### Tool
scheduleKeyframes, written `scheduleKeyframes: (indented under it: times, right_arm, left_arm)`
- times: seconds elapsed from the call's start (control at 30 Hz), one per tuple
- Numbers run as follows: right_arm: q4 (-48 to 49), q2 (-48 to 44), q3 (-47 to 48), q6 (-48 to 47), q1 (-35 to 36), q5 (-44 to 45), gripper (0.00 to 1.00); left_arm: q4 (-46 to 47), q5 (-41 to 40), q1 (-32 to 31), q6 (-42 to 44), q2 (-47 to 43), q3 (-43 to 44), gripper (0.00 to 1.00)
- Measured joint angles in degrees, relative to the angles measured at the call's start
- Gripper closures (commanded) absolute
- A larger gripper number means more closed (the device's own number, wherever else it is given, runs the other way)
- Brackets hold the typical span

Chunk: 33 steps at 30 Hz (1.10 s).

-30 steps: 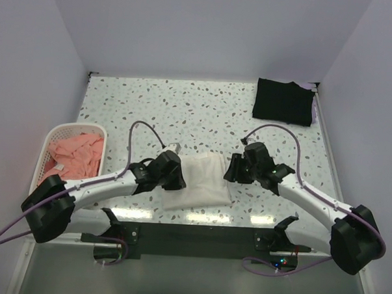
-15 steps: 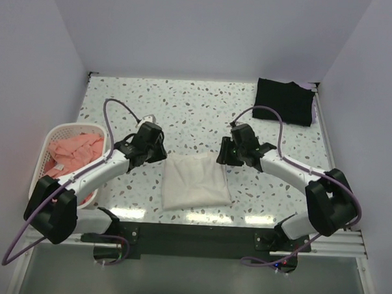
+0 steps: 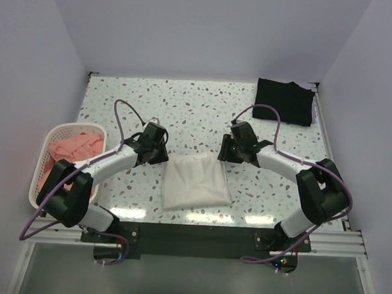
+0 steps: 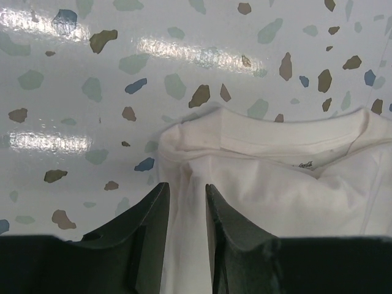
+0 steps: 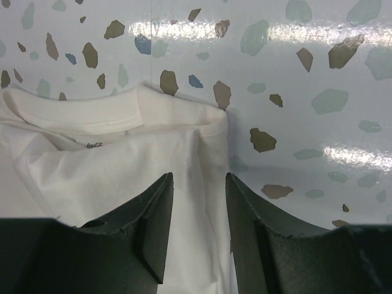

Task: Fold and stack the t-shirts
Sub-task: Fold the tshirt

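White t-shirt [image 3: 196, 181] lies folded at lower centre of your top view, the left gripper [image 3: 161, 156] and right gripper [image 3: 226, 153] at its upper corners, a black t-shirt [image 3: 284, 102] upper right, and salmon-pink t-shirts [image 3: 72, 151] in the basket [image 3: 73, 127] at left. Your left wrist view shows those jaws slightly spread over the collar corner, pinching nothing. Your right wrist view shows the same at the other corner.
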Motion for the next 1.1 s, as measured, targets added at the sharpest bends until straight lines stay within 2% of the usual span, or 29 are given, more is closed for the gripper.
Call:
scheduleKeyframes:
  times: [0.57, 0.77, 0.93, 1.0, 1.03, 1.1]
  right_arm:
    - [2.93, 3.76, 0.52, 0.74, -0.04, -0.33, 0.66]
    - [3.80, 4.81, 0.52, 1.38, -0.04, -1.49, 0.68]
    - [4.31, 4.90, 0.52, 1.88, -0.04, -1.90, 0.84]
    - [4.50, 4.94, 0.52, 2.05, -0.04, -2.05, 0.91]
    - [4.55, 4.96, 0.55, 2.12, -0.04, -2.10, 0.99]
    - [4.50, 4.98, 0.55, 2.08, -0.04, -2.12, 1.00]
  left_arm:
    - [4.83, 2.49, 0.00, -0.07, 4.90, 0.00, 0.69]
    - [5.22, 2.71, 0.00, -0.09, 5.14, 0.00, 0.84]
    - [5.33, 2.93, 0.00, 0.00, 5.14, 0.00, 1.00]
    - [5.35, 2.97, 0.00, -0.02, 5.14, 0.00, 1.00]
    - [5.33, 2.97, 0.00, 0.00, 5.11, 0.00, 1.00]
    - [5.20, 2.95, 0.00, 0.00, 4.96, 0.00, 1.00]
